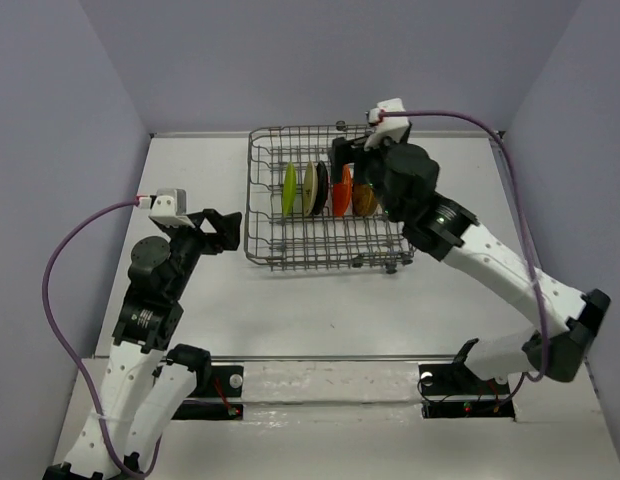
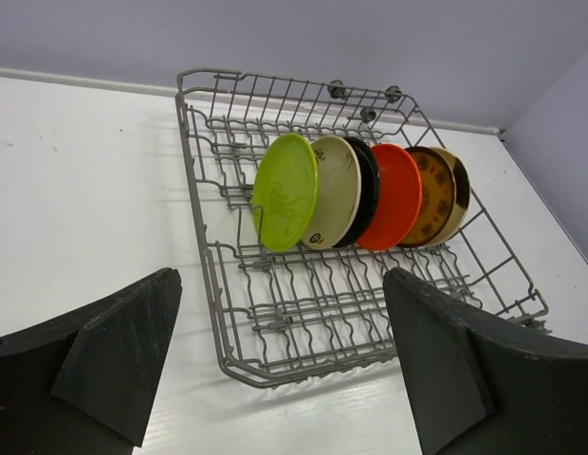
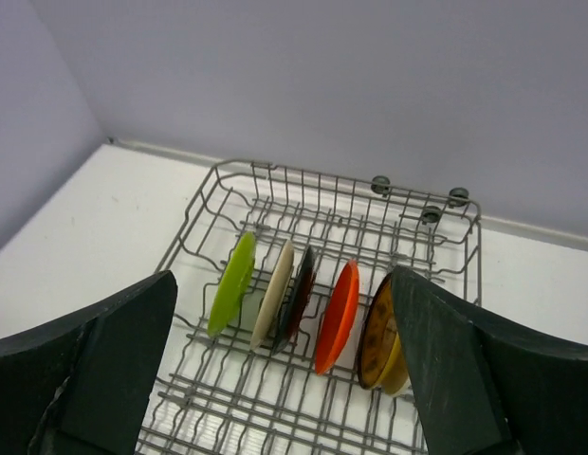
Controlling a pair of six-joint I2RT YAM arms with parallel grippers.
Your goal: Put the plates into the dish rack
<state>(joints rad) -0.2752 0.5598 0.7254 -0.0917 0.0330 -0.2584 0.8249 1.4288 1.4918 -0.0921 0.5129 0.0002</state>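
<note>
The grey wire dish rack [image 1: 258, 200] stands at the back of the table. Several plates stand on edge in one row inside it: lime green [image 1: 289, 188], cream [image 1: 309, 187], black [image 1: 321, 190], orange-red [image 1: 341, 190], then patterned brown [image 3: 376, 336] with a beige one [image 3: 396, 370] leaning behind it. My right gripper [image 1: 352, 160] hovers open over the row's right end, empty, its right finger beside the brown plate. My left gripper [image 1: 225, 230] is open and empty, well above the table just left of the rack's front corner [image 2: 228, 365].
Grey walls close in the table at the back and on both sides. The rack's small wheels [image 3: 379, 184] sit along its far rim. The left arm's purple cable [image 1: 65, 255] loops out toward the left wall.
</note>
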